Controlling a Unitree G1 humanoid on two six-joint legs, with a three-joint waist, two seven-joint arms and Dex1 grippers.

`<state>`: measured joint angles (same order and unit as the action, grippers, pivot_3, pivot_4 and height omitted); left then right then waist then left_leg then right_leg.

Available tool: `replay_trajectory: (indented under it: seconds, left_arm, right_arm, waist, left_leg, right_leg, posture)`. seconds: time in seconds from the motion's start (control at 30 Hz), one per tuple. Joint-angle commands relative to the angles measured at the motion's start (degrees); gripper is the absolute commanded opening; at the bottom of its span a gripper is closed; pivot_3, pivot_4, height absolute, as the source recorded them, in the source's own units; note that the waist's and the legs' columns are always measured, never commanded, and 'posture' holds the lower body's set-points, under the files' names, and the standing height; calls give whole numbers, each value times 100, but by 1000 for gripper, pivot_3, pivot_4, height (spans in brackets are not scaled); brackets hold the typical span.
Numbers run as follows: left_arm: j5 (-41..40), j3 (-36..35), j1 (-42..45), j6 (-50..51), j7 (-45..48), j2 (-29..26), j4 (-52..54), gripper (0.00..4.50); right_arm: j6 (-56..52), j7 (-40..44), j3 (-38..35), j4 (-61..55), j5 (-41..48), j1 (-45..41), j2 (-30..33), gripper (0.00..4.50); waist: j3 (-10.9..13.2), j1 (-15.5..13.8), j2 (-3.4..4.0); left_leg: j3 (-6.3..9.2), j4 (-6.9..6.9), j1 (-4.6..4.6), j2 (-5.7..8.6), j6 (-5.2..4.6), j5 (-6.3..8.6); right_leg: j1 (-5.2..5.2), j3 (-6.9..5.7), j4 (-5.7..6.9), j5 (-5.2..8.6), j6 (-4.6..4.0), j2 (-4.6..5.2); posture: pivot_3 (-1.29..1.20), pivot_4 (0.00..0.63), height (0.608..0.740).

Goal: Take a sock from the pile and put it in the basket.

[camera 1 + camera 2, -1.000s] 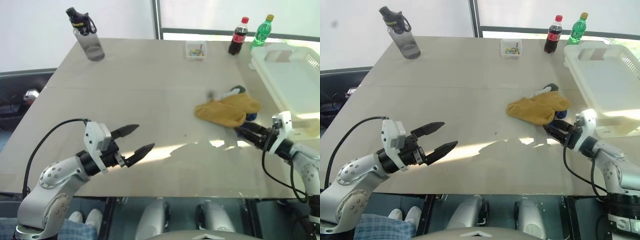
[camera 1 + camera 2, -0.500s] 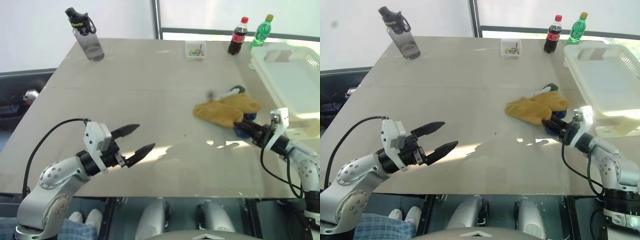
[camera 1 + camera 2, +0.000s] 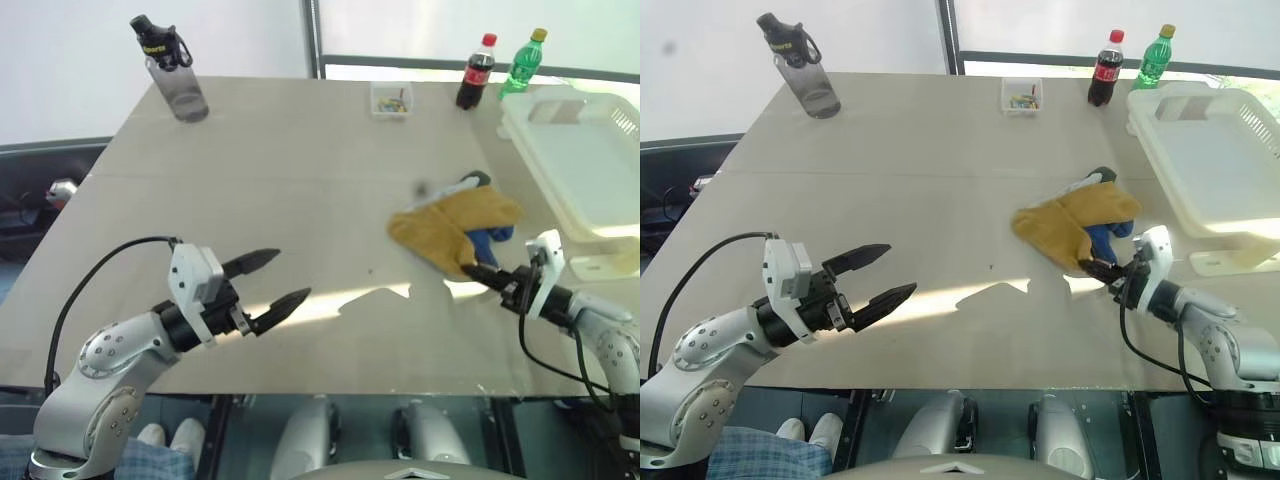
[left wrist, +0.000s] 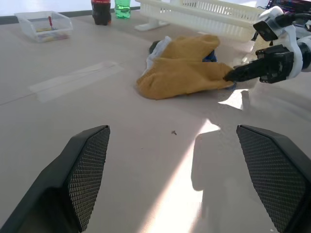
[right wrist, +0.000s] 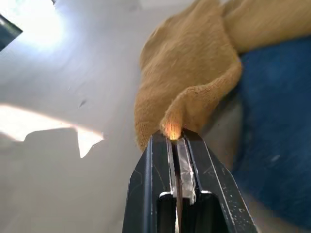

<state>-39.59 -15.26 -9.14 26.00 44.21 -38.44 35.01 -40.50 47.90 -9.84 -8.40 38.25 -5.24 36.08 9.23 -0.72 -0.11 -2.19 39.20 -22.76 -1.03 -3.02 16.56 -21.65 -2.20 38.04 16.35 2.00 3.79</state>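
The table takes up most of the head view. The basket sits at its right edge, upper right of the frame, big, white and hard, with slots in its sides. It looks empty.

The pile lies right of the middle, just beside the basket. The yellow sock is on top, with a blue sock poking out under it and a grey one at the back.

The yellow sock looks soft, floppy and very light. I think it will hang down and swing when lifted, so a pinch on an edge should be enough, but a thin pinch could slip off the knit.

The right gripper is in the lower right, pressed together on a little fold at the sock's near edge. The left gripper hangs in the lower left, spread wide and holding nothing.

The right wrist view shows the pinch up close: a small bump of yellow sock caught between the fingers, with blue cloth beside it. The head view is too far off to show that. The left wrist view shows the pile from the side, low and flat on the table.
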Motion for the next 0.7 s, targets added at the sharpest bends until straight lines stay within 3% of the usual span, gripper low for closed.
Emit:
replay_trajectory:
  seconds: [0.03,0.5,0.63,0.7]
  left_arm:
    - [-76,-104,-28,-66,44,-50,208,4500]
    - [-83,-66,-32,-60,77,-48,194,4500]
    - [-62,-57,-46,-85,120,-47,172,4500]
    - [-26,-11,-33,-104,122,-26,149,4500]
  right_arm:
    - [-179,476,143,-429,151,196,314,30]
    - [-863,1733,-30,-665,759,774,1452,30]
    - [-578,1558,29,-496,438,750,1449,30]
    - [-134,975,32,-123,-70,484,1176,30]
  waist:
    - [0,-2,0]
    - [0,-9,-1]
    - [1,-3,-2]
    - [-1,-1,-5]
  left_leg:
    - [0,0,0,0,0,0]
    - [2,0,-1,0,-4,2]
    - [2,0,0,0,-4,3]
    - [2,0,0,0,-4,2]
  right_leg:
    - [0,-1,0,0,0,0]
    - [1,-3,-4,0,-1,6]
    - [1,-3,-4,0,-1,6]
    - [1,-3,-4,0,0,6]
  posture:
    - [0,150,740]
    - [0,150,740]
    - [0,150,740]
    - [0,150,740]
